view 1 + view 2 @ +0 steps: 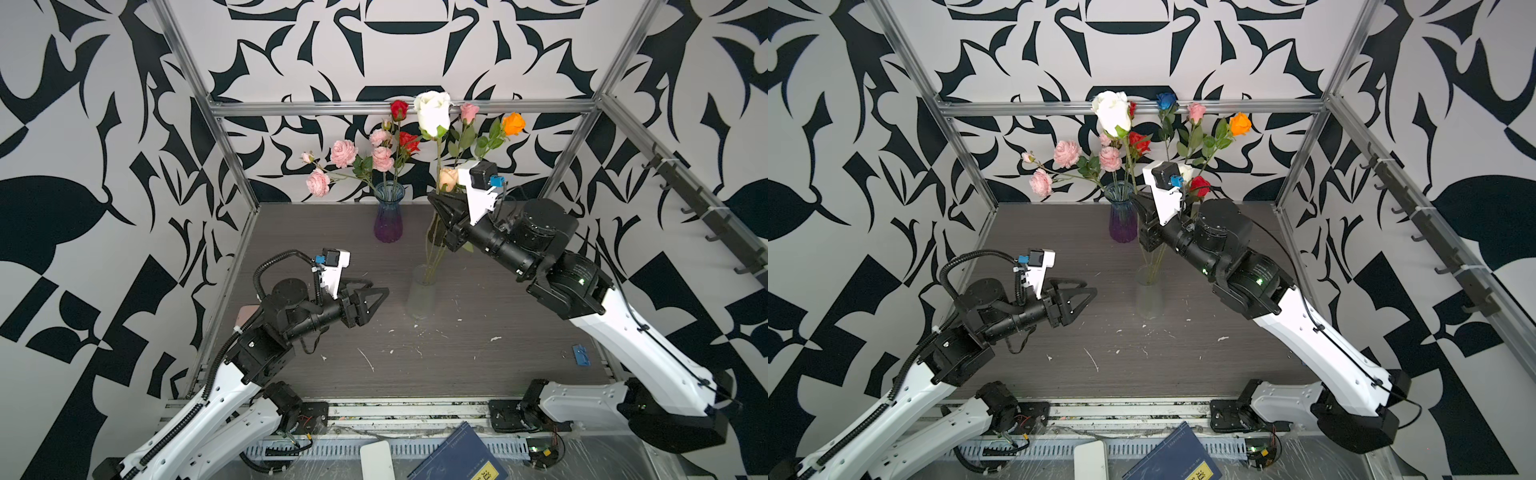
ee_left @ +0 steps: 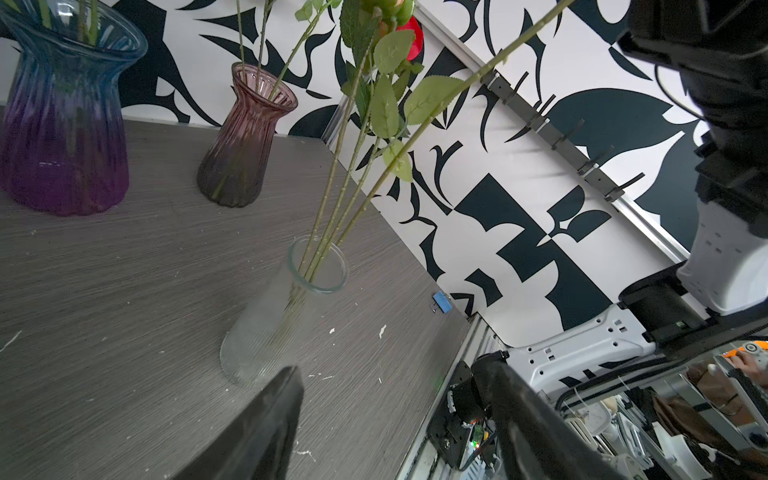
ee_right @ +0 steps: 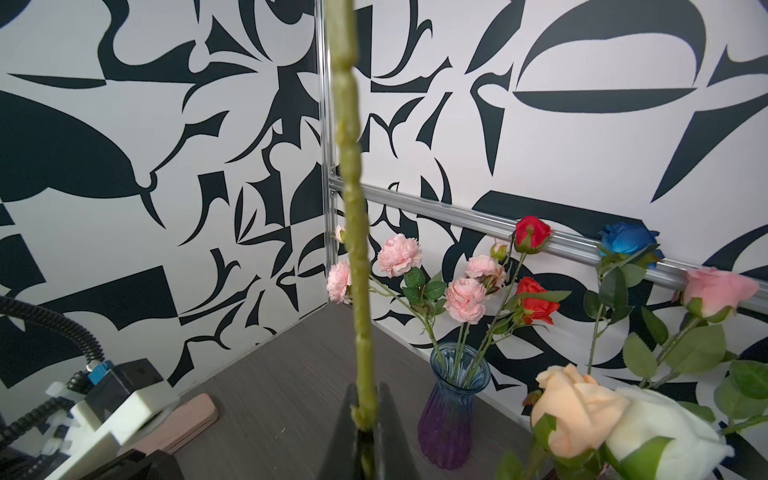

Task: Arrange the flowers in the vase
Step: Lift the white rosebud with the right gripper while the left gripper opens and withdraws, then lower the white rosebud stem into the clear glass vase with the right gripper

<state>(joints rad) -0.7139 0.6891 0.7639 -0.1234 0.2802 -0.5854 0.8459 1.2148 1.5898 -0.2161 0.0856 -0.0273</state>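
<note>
My right gripper (image 1: 435, 201) (image 3: 365, 415) is shut on the lower part of a green stem (image 3: 353, 208). That stem rises upright to a large white rose (image 1: 432, 110) (image 1: 1112, 110). Just left of it stands a blue-purple vase (image 1: 388, 216) (image 1: 1122, 218) (image 3: 453, 407) with a pink spray (image 1: 344, 153) and red roses (image 3: 536, 299). In front is a clear vase (image 1: 422, 295) (image 1: 1149, 293) (image 2: 282, 320) holding several stems. A brownish-pink vase (image 2: 245, 141) with three stems shows clearly only in the left wrist view. My left gripper (image 1: 384, 291) (image 1: 1092, 291) (image 2: 388, 370) is open and empty, left of the clear vase.
Peach (image 3: 577, 411), second white (image 3: 665, 432), blue (image 1: 1166, 101), pink (image 1: 469, 111) and orange (image 1: 514, 123) roses crowd round my right wrist. A pink case (image 1: 249, 313) lies behind my left arm. A blue clip (image 1: 580, 355) lies right. A book (image 1: 457, 457) sits past the front rail.
</note>
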